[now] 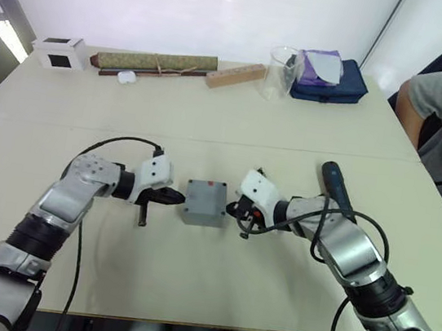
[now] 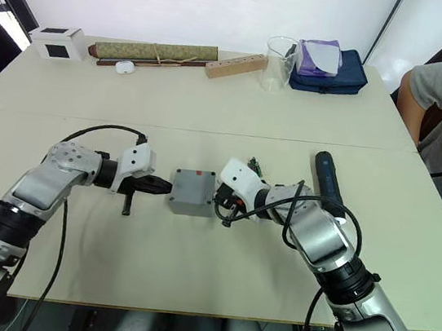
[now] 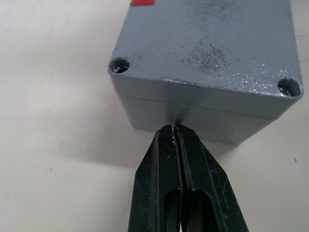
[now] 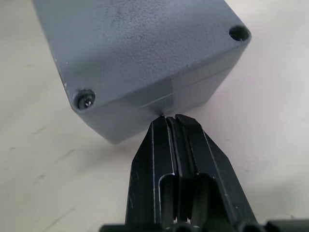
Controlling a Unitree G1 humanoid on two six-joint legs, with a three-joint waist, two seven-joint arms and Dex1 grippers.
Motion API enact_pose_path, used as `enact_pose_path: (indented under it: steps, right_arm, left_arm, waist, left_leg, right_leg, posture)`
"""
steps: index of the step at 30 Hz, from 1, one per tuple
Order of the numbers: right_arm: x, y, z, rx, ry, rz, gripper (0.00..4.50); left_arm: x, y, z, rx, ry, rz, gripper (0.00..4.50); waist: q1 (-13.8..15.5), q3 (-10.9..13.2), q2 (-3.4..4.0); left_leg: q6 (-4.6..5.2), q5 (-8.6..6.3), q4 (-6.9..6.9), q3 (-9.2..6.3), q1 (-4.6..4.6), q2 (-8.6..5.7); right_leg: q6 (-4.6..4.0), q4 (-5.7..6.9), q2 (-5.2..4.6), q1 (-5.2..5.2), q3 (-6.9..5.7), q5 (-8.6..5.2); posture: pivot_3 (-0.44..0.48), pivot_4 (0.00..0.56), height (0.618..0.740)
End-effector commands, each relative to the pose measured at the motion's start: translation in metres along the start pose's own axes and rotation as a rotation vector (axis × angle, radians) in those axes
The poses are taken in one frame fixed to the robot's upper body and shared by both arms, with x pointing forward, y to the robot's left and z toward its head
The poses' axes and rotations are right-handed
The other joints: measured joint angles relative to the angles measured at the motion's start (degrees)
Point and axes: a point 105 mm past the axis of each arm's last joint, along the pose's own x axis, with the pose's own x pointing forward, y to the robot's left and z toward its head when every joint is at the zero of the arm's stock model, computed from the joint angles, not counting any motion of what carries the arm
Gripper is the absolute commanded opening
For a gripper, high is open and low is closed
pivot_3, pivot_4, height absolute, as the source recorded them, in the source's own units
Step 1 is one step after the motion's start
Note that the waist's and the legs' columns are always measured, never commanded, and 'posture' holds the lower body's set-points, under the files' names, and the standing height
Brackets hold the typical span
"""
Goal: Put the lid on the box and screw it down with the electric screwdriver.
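Box (image 1: 205, 203) between left gripper (image 3: 174, 129) – right gripper (image 4: 169, 118), tips touching.

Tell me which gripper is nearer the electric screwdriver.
Right. The right gripper, shut, touches the box's right side, and the electric screwdriver lies beyond that arm. The left gripper, shut, is against the box's left side.

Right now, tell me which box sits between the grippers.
The grey box, left gripper and right gripper shut at its sides. The white box with a black square stands at the table's far left.
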Motion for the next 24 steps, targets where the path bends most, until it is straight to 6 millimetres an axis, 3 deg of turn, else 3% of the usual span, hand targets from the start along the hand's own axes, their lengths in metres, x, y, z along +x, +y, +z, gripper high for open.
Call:
enact_pose_path:
  steps: [1, 4, 6, 8, 9, 10, 17, 19, 24]
  right_arm:
    - [-0.004, 0.008, 0.019, -0.062, -0.072, 0.005, 0.06]
    - [-0.02, -0.015, 0.021, -0.074, -0.103, -0.147, 0.06]
    - [-0.039, -0.038, 0.035, -0.053, -0.233, -0.313, 0.06]
    - [-0.054, -0.054, 0.033, -0.049, -0.26, -0.422, 0.06]
    - [-0.056, -0.059, 0.029, -0.034, -0.246, -0.448, 0.66]
    - [-0.058, -0.064, 0.025, -0.017, -0.243, -0.47, 0.76]
    - [-0.049, -0.082, 0.005, 0.148, -0.241, -0.512, 3.64]
    - [-0.042, -0.088, -0.003, 0.22, -0.237, -0.518, 4.06]
    - [-0.032, -0.098, -0.008, 0.348, -0.264, -0.528, 4.06]
  left_arm:
    - [-0.007, -0.001, 0.016, 0.063, -0.035, -0.006, 0.0]
    - [-0.019, -0.002, 0.021, 0.069, -0.04, -0.003, 0.0]
    - [-0.029, -0.001, 0.035, 0.068, -0.078, 0.007, 0.0]
    - [-0.037, 0.0, 0.051, 0.074, -0.125, 0.019, 0.0]
    - [-0.039, 0.001, 0.057, 0.074, -0.146, 0.027, 0.0]
    - [-0.043, 0.005, 0.064, 0.071, -0.168, 0.044, 0.0]
    - [-0.043, 0.012, 0.093, 0.091, -0.254, 0.075, 0.0]
    - [-0.04, 0.011, 0.098, 0.096, -0.266, 0.071, 0.0]
    - [-0.036, 0.01, 0.103, 0.101, -0.279, 0.068, 0.0]
  waist:
    - [0.0, 0.0, 0.0]
    - [0.0, 0.0, 0.0]
    - [0.1, 0.0, -0.01]
    - [0.2, 0.0, -0.01]
    - [0.3, 0.0, -0.01]
    - [0.3, 0.0, -0.01]
    - [-0.1, 0.0, -0.01]
    - [-0.1, 0.0, -0.01]
    - [-0.1, 0.0, -0.01]
  left_leg:
    - [0.0, 0.0, 0.03, 0.0, 0.0, 0.0]
    - [0.0, 0.0, 0.08, -0.01, 0.0, 0.0]
    - [0.0, 0.0, 0.11, -0.01, -0.01, 0.0]
    - [0.0, 0.0, 0.19, -0.03, -0.04, 0.0]
    - [0.0, 0.0, 0.22, -0.03, -0.04, 0.0]
    - [0.0, 0.0, 0.29, -0.01, -0.04, -0.02]
    - [0.0, 0.0, 0.37, -0.01, 0.01, -0.01]
    - [0.0, 0.0, 0.37, -0.02, 0.01, 0.0]
    - [0.0, 0.0, 0.37, 0.0, 0.01, 0.0]
  right_leg:
    - [0.0, 0.03, 0.0, 0.0, 0.0, 0.0]
    - [0.0, 0.07, 0.01, 0.0, 0.0, 0.0]
    - [0.0, 0.1, 0.0, 0.0, 0.0, 0.0]
    - [0.0, 0.13, -0.01, 0.0, 0.0, 0.0]
    - [0.0, 0.14, -0.02, 0.0, 0.0, 0.0]
    - [0.0, 0.18, -0.04, 0.03, 0.0, 0.0]
    - [0.0, 0.28, 0.02, 0.06, 0.03, 0.0]
    - [0.0, 0.29, 0.04, 0.06, 0.03, 0.0]
    - [0.0, 0.3, 0.03, 0.06, 0.03, 0.0]
  posture:
    - [0.0, 0.15, 0.736]
    - [0.0, 0.15, 0.736]
    - [0.0, 0.15, 0.736]
    - [0.0, 0.15, 0.736]
    - [0.0, 0.15, 0.736]
    - [0.0, 0.15, 0.736]
    - [0.0, 0.15, 0.736]
    - [0.0, 0.15, 0.736]
    - [0.0, 0.15, 0.736]
